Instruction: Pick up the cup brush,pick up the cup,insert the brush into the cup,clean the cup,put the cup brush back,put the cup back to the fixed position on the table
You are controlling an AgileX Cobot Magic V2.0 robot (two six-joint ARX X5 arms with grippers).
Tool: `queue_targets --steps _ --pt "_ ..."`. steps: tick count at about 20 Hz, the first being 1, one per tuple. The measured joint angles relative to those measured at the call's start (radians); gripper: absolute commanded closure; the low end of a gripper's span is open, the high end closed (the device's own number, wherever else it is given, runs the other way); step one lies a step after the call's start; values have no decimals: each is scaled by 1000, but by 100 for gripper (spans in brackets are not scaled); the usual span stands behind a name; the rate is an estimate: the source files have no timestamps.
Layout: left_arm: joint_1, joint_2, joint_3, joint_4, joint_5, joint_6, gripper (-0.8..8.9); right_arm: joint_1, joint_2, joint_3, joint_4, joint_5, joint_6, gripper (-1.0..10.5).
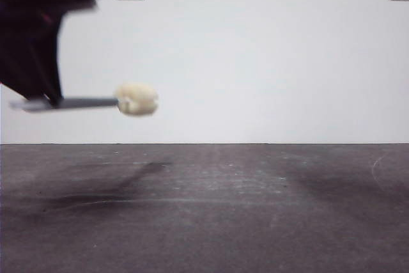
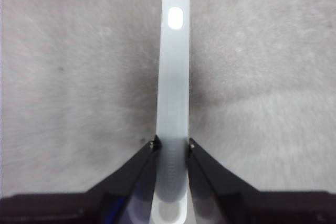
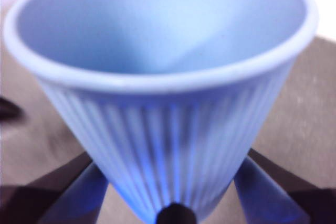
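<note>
Left gripper [image 2: 172,145] clamps cup brush [image 1: 137,99] handle, level in the air above table [image 1: 204,209], right gripper [image 3: 170,182] grips cup [image 3: 163,77] raised high, both picked up, next likely setting brush down on table.

Cup brush [image 1: 96,101]: grey handle, pale cream-yellow sponge head. Cup [image 3: 168,108]: light blue, fine vertical ribs outside, plain inside. Table [image 1: 255,222] beneath brush: dark grey, faint pale marks.
</note>
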Motion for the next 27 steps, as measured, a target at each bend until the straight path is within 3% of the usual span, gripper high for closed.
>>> queue_targets --steps 3,8,24,26,27 --pt "0 147 0 143 3 -25 822 0 -91 0 -5 -31 10 963" --pt "0 368 0 243 3 -77 822 0 -178 0 -121 -25 11 963" --pt "52 490 10 330 -8 -56 822 0 -195 0 -175 -26 33 963" --pt "52 491 10 332 -7 -54 769 0 -195 0 -177 -26 34 963" --pt "52 491 11 331 -3 -53 666 0 -195 0 -178 -26 34 963"
